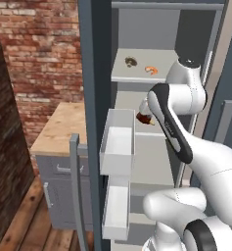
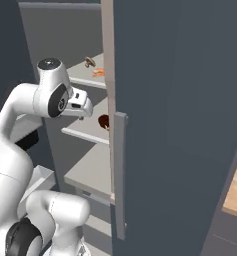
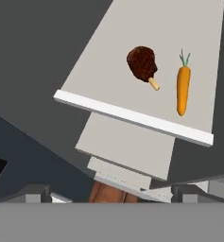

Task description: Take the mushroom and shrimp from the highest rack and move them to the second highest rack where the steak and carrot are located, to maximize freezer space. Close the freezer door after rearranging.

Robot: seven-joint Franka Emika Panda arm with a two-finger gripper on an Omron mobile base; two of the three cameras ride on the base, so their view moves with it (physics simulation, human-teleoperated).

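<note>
The mushroom [image 1: 130, 62] and shrimp [image 1: 151, 70] are seen on the highest rack [image 1: 132, 77] — near its front edge. The steak [image 3: 142, 64] and carrot [image 3: 182, 87] are set side by side on the second rack [image 3: 132, 116]. The jaws are held wide apart, empty.

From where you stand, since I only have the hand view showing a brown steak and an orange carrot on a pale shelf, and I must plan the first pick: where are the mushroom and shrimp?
Observer: The small brown mushroom and the curled orange shrimp lie side by side, apart, on the top grey rack, one level above the shelf you see.
Operator: Is the freezer door out of the way?
Observer: The dark grey freezer door stands open; in the right base view the beige frame hides part of the racks.
Operator: Is the gripper carrying anything?
Observer: No; the gripper is open and empty, level with the second rack, short of the steak.
</note>
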